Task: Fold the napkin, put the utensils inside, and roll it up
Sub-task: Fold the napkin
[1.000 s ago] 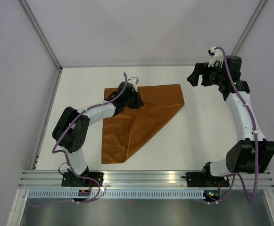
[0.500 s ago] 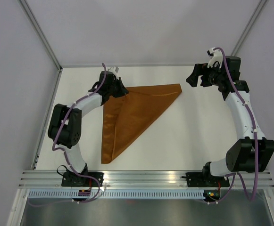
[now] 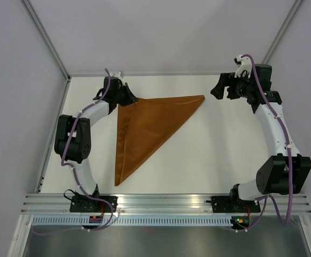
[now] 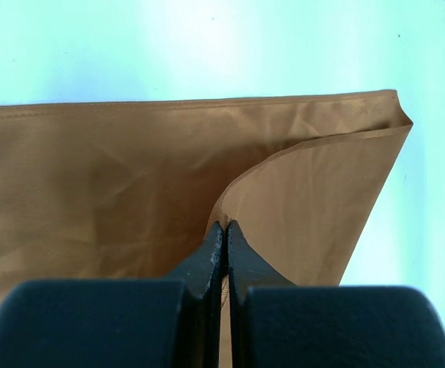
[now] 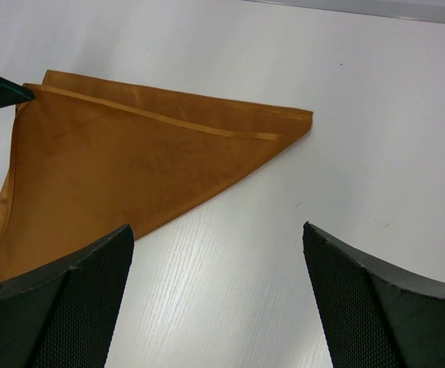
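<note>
The left arm stretches far forward, its pincer (image 3: 127,97) pinching a corner of the rust-orange satin napkin (image 3: 150,126), which lies as a triangle on the white table (image 3: 225,155). The right arm is bent, its pincer (image 3: 218,89) spread wide.

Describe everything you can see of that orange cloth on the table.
The napkin is a rust-orange cloth, slightly shiny, softly wrinkled, with a stitched hem. It lies on the white table, folded corner to corner into a triangle, the long edge running from far right to near left. The left gripper, shut, pinches its upper layer at the far left corner.
</note>
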You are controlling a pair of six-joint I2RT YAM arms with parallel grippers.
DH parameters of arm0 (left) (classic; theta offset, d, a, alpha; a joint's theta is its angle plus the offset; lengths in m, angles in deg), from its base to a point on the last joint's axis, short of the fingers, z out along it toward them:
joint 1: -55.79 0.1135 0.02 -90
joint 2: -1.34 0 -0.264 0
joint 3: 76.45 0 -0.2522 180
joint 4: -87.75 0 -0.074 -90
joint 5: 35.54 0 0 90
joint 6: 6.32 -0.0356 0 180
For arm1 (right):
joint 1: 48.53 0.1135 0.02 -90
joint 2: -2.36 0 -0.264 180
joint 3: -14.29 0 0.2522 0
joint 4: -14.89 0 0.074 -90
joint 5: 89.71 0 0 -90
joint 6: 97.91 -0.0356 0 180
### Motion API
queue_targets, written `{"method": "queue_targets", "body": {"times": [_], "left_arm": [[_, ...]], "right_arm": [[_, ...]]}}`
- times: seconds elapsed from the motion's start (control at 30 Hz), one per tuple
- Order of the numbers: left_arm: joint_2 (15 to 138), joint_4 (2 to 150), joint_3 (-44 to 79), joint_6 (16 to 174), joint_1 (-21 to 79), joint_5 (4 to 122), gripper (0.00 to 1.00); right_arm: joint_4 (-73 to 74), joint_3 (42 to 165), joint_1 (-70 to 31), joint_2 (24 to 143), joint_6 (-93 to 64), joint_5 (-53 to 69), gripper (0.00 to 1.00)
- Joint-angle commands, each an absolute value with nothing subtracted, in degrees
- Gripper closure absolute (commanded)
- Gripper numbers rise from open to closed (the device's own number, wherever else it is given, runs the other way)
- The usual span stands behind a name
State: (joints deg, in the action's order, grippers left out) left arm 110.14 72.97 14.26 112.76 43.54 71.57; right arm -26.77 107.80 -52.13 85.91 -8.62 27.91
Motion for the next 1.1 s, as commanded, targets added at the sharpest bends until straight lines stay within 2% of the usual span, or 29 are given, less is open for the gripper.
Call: {"method": "queue_targets", "body": {"times": [0.0, 1.07], "left_arm": [[110.4, 72.4, 11.5, 115.7, 45.2, 73.8, 0.98], [112.0, 72.0, 8.9, 115.0, 50.9, 75.0, 0.98]], "right_arm": [[-26.9, 109.3, -52.3, 86.6, -9.7, 28.7, 0.04], [-27.3, 109.8, -52.2, 88.2, -9.7, 29.0, 0.04]]}}
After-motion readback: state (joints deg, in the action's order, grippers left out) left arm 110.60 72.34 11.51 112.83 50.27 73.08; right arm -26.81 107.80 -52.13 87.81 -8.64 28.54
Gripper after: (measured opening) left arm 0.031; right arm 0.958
